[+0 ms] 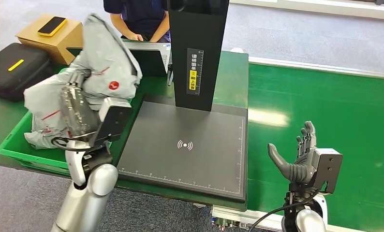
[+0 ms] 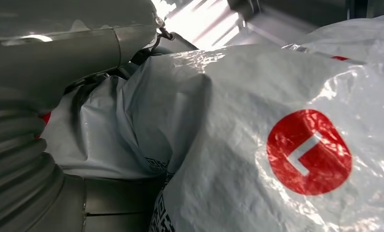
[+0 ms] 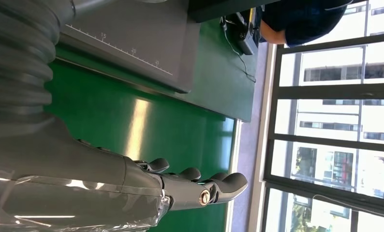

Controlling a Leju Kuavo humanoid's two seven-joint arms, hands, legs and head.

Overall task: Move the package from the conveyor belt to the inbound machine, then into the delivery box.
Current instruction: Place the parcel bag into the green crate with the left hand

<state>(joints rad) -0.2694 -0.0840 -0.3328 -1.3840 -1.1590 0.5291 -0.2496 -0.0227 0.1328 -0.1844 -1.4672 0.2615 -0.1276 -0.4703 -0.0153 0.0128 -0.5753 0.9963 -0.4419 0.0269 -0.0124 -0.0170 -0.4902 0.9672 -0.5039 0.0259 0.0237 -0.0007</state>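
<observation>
Nearest the robot, the right hand (image 1: 303, 157) hovers over the green conveyor belt (image 1: 335, 121) with its fingers spread and upright, holding nothing. The left hand (image 1: 76, 108) is raised over the green delivery box (image 1: 16, 145), its fingers closed on the grey plastic package (image 1: 105, 63), which hangs crumpled above the box and shows a round red logo (image 2: 308, 152) close up in the left wrist view. Between the arms lies the inbound machine's dark scanning plate (image 1: 190, 145), with its black post (image 1: 197, 48) rising behind. Farther back sit a black case (image 1: 13, 70), a cardboard box (image 1: 59, 36) with a yellow phone (image 1: 52, 25) on it, and a seated person (image 1: 141, 19).
</observation>
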